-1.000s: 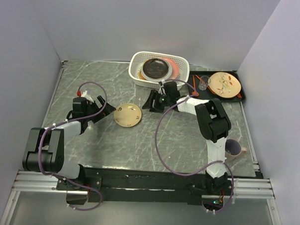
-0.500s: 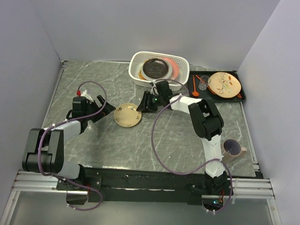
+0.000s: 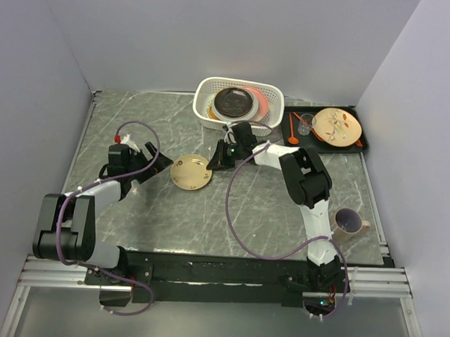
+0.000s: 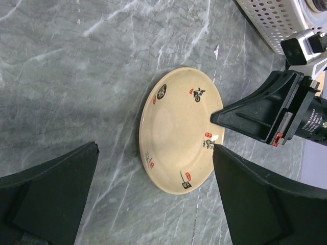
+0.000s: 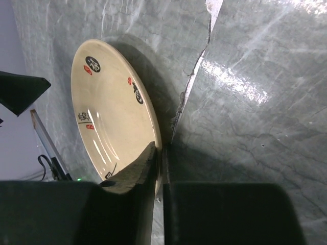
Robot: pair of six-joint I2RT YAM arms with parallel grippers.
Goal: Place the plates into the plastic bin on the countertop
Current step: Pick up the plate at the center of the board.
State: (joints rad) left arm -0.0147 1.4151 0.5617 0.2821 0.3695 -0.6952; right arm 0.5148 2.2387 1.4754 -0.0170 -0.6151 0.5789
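Note:
A tan plate (image 3: pixel 191 172) with small red and black marks lies on the countertop (image 3: pixel 283 208), left of centre. My right gripper (image 3: pixel 214 162) is shut on its right rim; in the right wrist view the plate (image 5: pixel 110 112) has its edge pinched between the two jaws of the right gripper (image 5: pixel 161 153). My left gripper (image 3: pixel 156 165) stands open just left of the plate, apart from it; its wrist view shows the plate (image 4: pixel 176 130) lying beyond the wide jaws of the left gripper (image 4: pixel 155 148). The white plastic bin (image 3: pixel 205 112) behind holds a black plate (image 3: pixel 234 102) and a pink plate (image 3: pixel 262 103).
A black tray (image 3: pixel 360 144) at the back right carries a cream plate with leaf marks (image 3: pixel 337 125), a small glass (image 3: pixel 307 124) and an orange spoon (image 3: pixel 292 129). A beige-pink mug (image 3: pixel 348 221) stands near the right edge. Walls close in the countertop on three sides.
My right gripper has moved left from in front of the bin to the tan plate's right rim and closed on it. The left arm has stayed where it was.

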